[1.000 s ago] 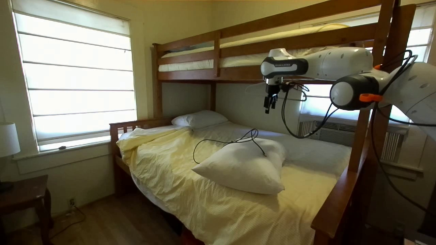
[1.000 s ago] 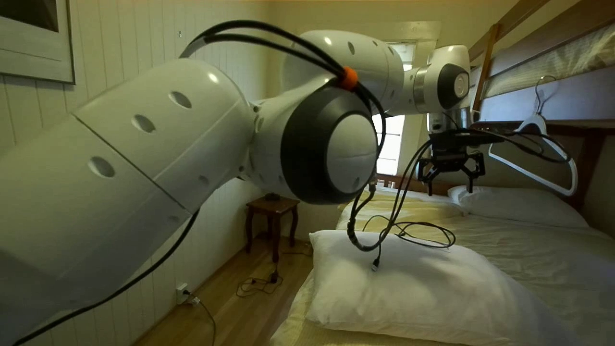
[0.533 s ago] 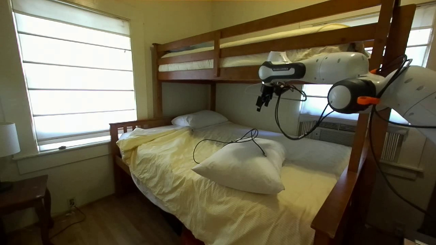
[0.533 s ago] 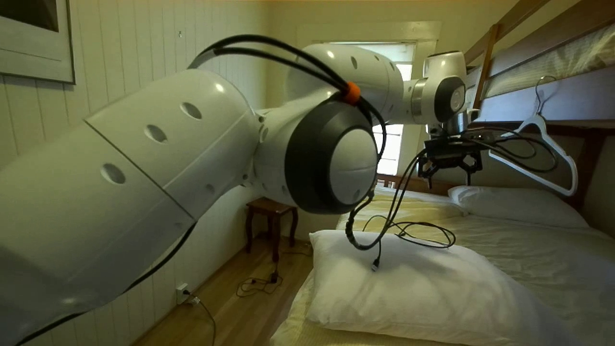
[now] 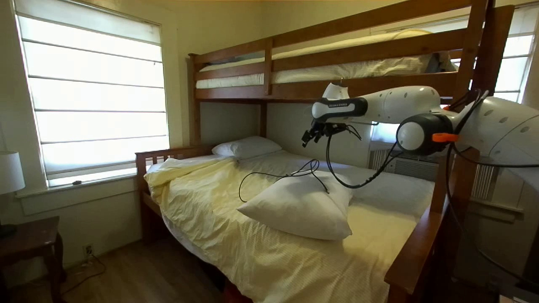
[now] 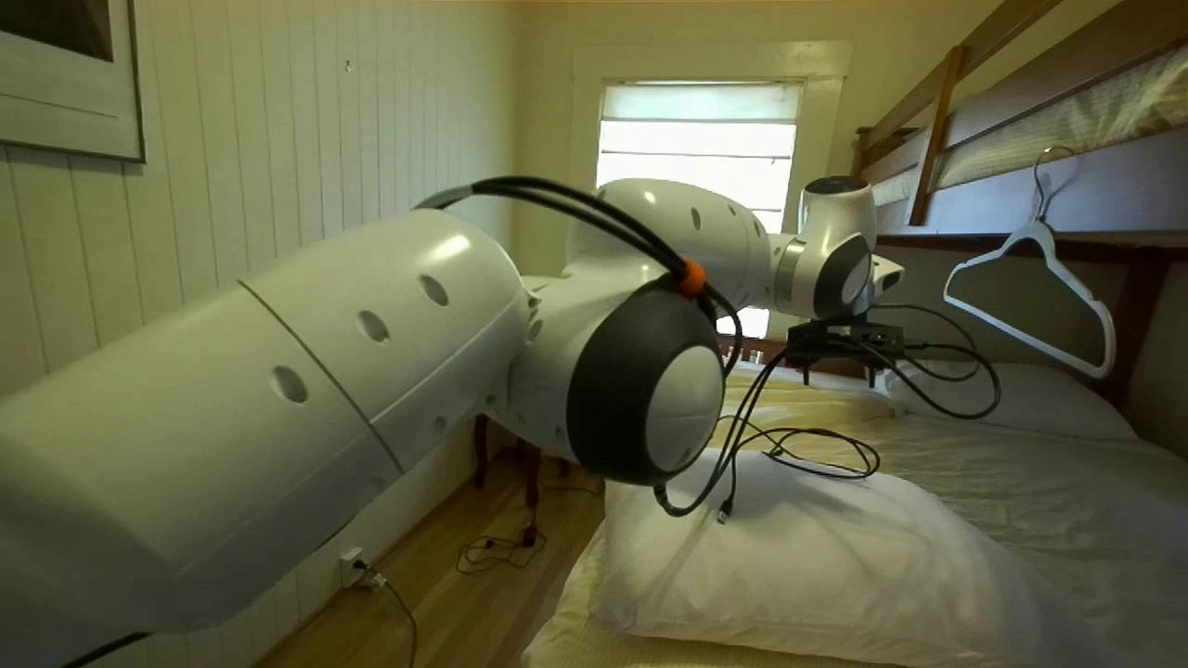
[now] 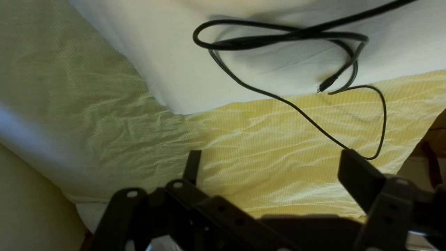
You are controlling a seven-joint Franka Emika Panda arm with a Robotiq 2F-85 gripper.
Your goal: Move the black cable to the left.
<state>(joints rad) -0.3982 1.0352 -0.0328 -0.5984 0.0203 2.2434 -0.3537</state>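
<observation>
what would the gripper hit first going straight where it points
Probably the yellow bed cover, seen beyond the open gripper in the wrist view; depth is unclear, and the black cable could come first.

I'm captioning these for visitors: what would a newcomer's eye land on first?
The bulky white robot arm probably strikes first, crossing much of an exterior view, its open pincer hanging above the bed. Next comes the black cable, loosely looped across a white pillow and yellow cover.
</observation>
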